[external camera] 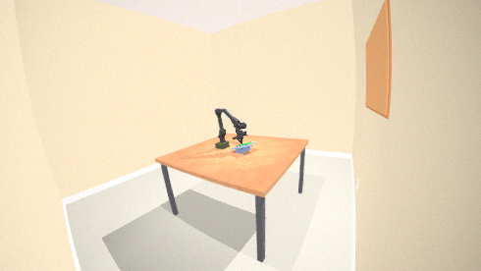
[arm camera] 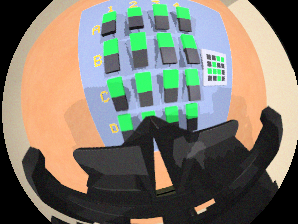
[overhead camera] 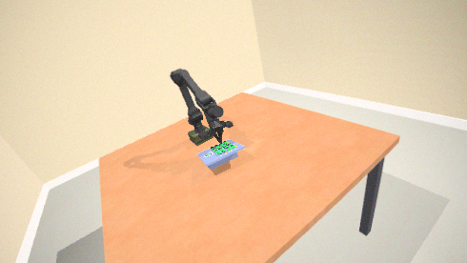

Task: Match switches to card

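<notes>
The blue switch panel (overhead camera: 211, 162) (external camera: 241, 150) (arm camera: 216, 104) carries rows A to D and columns 1 to 4 of rockers, green on the far half and dark grey on the near half. Switch A1 (arm camera: 109, 20) is at the far left. The white card (arm camera: 214, 67) (overhead camera: 208, 154) lies right of the grid, with small green and dark squares. My gripper (overhead camera: 220, 143) (external camera: 241, 143) (arm camera: 150, 119) is shut and empty, its tips pointing down at the near row, between D2 and D3 (arm camera: 171, 114). The tips hide most of D2 and part of D3. Contact cannot be told.
The panel stands tilted on a block on the wooden table (overhead camera: 295, 143) (external camera: 211, 169). The arm's base (overhead camera: 199, 136) (external camera: 222, 145) is just behind the panel. Rows A, B and C stand beyond the fingertips in the wrist view.
</notes>
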Action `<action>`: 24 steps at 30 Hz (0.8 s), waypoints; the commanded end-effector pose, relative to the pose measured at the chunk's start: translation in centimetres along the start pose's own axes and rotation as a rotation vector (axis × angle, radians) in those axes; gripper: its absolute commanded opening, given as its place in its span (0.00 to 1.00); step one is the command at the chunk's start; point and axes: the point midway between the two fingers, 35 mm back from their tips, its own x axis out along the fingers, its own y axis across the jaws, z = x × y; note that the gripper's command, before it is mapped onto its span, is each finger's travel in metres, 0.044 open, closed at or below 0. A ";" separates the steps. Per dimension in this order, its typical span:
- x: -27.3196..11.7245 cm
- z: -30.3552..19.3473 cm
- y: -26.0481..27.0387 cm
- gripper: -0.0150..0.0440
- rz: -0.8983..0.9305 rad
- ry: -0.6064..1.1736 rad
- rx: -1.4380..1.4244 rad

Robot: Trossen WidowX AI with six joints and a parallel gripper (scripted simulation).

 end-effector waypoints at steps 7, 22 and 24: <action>0.2 0.0 0.1 0.25 0.005 0.001 -0.004; -6.2 -0.3 0.0 0.25 0.005 -0.024 -0.004; -6.2 -0.3 0.0 0.25 0.005 -0.024 -0.004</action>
